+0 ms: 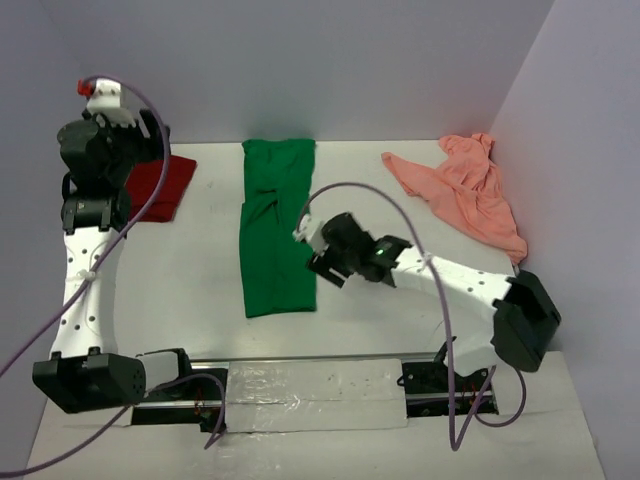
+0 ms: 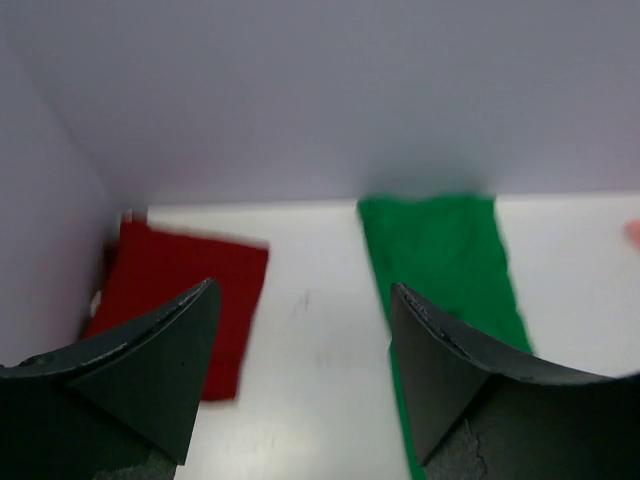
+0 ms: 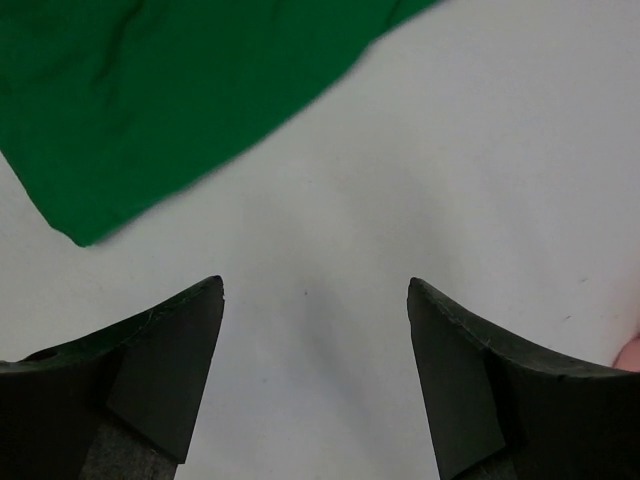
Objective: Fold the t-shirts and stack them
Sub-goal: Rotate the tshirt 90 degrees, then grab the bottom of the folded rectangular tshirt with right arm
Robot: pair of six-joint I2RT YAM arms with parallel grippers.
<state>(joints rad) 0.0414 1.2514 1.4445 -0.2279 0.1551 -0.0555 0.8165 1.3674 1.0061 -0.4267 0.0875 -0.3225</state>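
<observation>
While looking across the table [image 1: 200,270], finding the green shirt [image 1: 278,225] lying down the middle as a long narrow strip, one end at the far edge, the other pointing toward the near edge. Reading that shape as a lengthwise fold done and a crosswise fold not yet done, hence lying flat and straight, ready for halving. Finding the red shirt [image 1: 160,185] sitting at the far left as a compact folded rectangle, partly hidden under the left arm [image 1: 85,270] in the top view; probably serving as the base of the stack, being parked out of the working area. Finding the pink shirt [image 1: 460,185] lying crumpled and unfolded at the far right, well apart from the other two, apparently waiting its turn.

Seeing the left gripper [image 2: 303,290] hanging high over the far left of the table, pointing down at the bare strip between red shirt and green shirt, fingers standing wide apart, holding nothing and touching nothing. Seeing the right gripper [image 3: 313,283] hovering over bare table just beside the green shirt's near right corner, fingers likewise spread wide, gripping nothing, not touching the cloth. Judging the right gripper to be lining up on that corner for the crosswise fold, with the left gripper sitting too far off to be sharing the lift; possibly needing to be coming across to the other near corner first.
</observation>
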